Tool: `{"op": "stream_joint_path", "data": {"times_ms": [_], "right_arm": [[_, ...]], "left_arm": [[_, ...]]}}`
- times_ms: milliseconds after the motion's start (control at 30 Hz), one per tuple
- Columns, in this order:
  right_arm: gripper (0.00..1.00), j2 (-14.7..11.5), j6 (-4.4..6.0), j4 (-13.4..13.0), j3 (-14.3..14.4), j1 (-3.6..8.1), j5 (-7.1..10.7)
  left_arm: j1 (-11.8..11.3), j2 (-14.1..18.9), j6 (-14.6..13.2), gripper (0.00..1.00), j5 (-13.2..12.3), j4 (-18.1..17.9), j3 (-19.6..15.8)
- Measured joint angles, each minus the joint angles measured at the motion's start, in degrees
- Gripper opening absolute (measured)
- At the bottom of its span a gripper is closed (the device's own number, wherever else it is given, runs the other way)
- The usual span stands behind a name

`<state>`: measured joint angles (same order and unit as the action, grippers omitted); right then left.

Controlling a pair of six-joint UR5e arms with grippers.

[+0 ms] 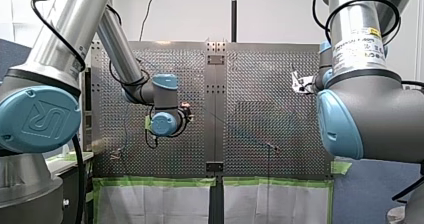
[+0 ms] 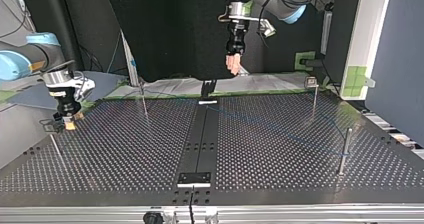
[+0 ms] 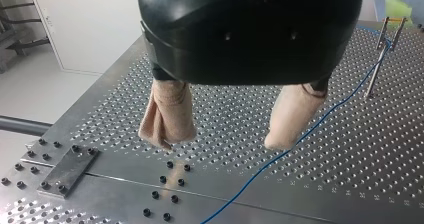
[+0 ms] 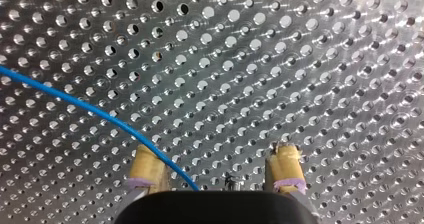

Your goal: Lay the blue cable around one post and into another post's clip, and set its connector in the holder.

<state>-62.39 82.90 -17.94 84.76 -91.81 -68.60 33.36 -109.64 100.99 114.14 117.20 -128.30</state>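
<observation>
The thin blue cable [image 2: 280,131] lies on the perforated table, running from the centre strip toward a post [image 2: 345,149] at the top view's right. My left gripper [image 3: 222,141] hangs open above the table, its beige pads wide apart. The blue cable [image 3: 320,121] passes under one pad and leads off to a post with a clip [image 3: 377,66]. My right gripper [image 4: 216,156] is open close to the plate. Between its yellow pads, near one of them, the cable [image 4: 75,101] runs ungripped. The connector cannot be made out.
Thin upright posts [image 2: 144,99] [image 2: 314,94] stand near the table's far edge in the top view. Another post [image 2: 55,149] stands beside my right gripper [image 2: 68,122]. A dark centre strip [image 2: 200,149] with bolted plates divides the table.
</observation>
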Motion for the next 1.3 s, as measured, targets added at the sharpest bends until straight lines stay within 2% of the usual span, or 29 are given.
{"op": "stream_joint_path", "data": {"times_ms": [467, 867, 967, 1067, 1200, 1300], "right_arm": [[0.99, -0.7, -0.24, 0.4, 1.4, -0.80, -3.76], [0.99, -2.6, -0.01, 0.5, 3.1, -1.66, -6.39], [0.99, -3.5, -0.23, 0.4, 4.1, -2.28, -6.80], [0.99, -4.8, -0.37, -0.1, 5.5, -3.38, -6.90], [0.99, -6.4, -0.17, -1.8, 7.6, -5.29, -6.99], [0.99, -6.9, -0.01, -3.3, 9.1, -6.83, -7.75]], "left_arm": [[-0.5, 0.0, 0.1, 1.00, -0.2, -0.1, -0.7], [-1.0, 0.0, 0.4, 1.00, -1.0, -0.1, -0.8], [-1.1, 0.0, 0.8, 1.00, -1.1, -0.1, -0.8], [-1.2, 0.0, 1.3, 1.00, -1.4, -0.2, -0.8], [-1.4, 0.0, 1.9, 1.00, -2.2, -0.3, -0.8], [-1.6, 0.0, 2.3, 1.00, -2.5, -0.2, -0.8]]}}
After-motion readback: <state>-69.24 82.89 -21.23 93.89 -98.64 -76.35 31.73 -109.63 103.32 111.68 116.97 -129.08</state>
